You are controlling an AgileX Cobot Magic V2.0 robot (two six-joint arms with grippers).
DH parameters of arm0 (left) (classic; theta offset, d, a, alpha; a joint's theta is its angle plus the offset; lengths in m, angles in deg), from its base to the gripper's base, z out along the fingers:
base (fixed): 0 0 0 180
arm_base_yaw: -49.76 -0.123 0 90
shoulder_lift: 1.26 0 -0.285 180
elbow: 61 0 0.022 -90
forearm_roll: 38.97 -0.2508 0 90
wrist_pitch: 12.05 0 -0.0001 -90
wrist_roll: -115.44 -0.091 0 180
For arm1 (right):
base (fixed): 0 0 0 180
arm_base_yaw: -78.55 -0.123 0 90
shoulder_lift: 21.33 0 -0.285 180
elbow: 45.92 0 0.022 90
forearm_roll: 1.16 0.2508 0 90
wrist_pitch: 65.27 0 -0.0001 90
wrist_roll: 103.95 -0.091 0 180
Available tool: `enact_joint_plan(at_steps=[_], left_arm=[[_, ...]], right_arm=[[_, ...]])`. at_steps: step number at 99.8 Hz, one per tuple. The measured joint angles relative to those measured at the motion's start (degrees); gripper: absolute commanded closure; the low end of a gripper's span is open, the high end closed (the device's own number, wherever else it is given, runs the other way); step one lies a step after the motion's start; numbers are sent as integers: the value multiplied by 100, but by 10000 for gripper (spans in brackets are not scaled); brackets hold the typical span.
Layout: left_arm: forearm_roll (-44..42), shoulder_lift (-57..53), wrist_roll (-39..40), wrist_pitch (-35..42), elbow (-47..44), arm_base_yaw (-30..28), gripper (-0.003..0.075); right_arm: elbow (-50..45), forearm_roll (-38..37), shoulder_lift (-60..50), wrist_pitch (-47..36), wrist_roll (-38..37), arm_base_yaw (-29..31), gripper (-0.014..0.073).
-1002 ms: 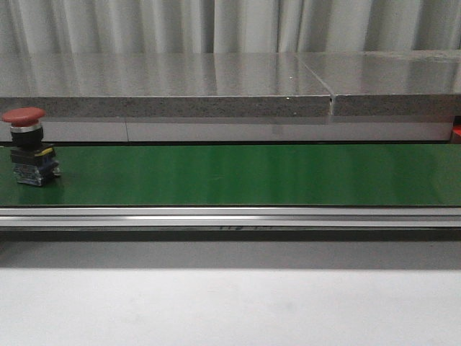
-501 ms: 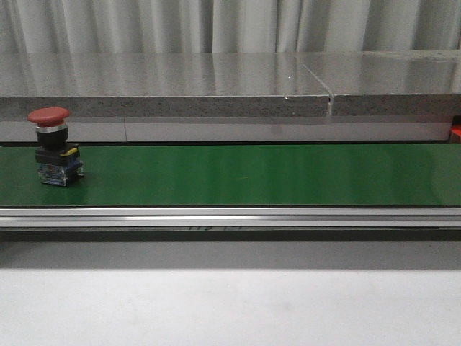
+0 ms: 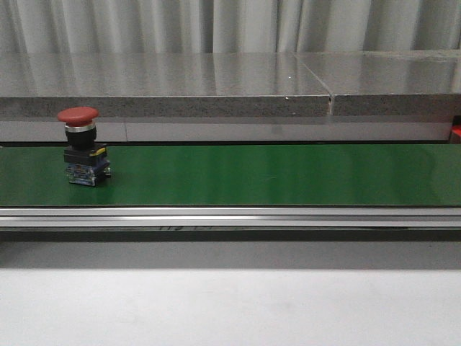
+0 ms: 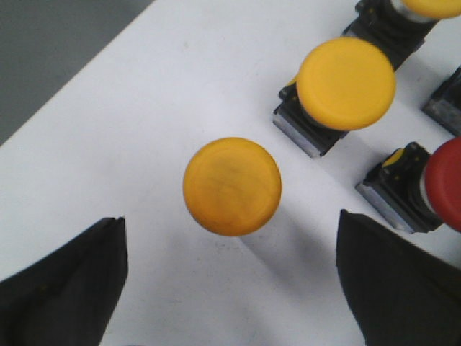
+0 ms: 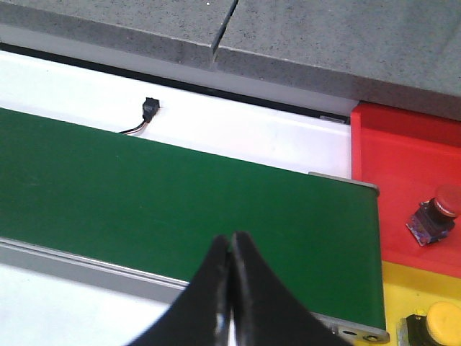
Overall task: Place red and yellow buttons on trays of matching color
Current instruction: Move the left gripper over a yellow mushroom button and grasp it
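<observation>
Red button (image 3: 83, 147) stands upright on green belt (image 3: 274, 173); left hand (image 4: 230, 277) spread empty, right hand (image 5: 231, 249) closed empty.

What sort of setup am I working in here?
Probably a lab mock-up of a conveyor sorting station: a green conveyor belt carries a red button, with a red tray and a yellow tray at its end and spare yellow buttons on a white surface.
</observation>
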Motion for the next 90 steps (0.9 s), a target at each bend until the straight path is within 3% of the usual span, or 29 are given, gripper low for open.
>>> enact_joint_plan(at_steps=[35,73,82,90], left_arm=[[-207,376,0,390,0,-12,154],[-102,396,0,481,0,-448,157],[-92,396,0,494,0,-448,216],[-80,396,0,496,0,-448,341]], right_arm=[[0,0,0,0,0,0,662],[0,0,0,0,0,0,662],[0,0,0,0,0,0,662],[0,0,0,0,0,0,662]])
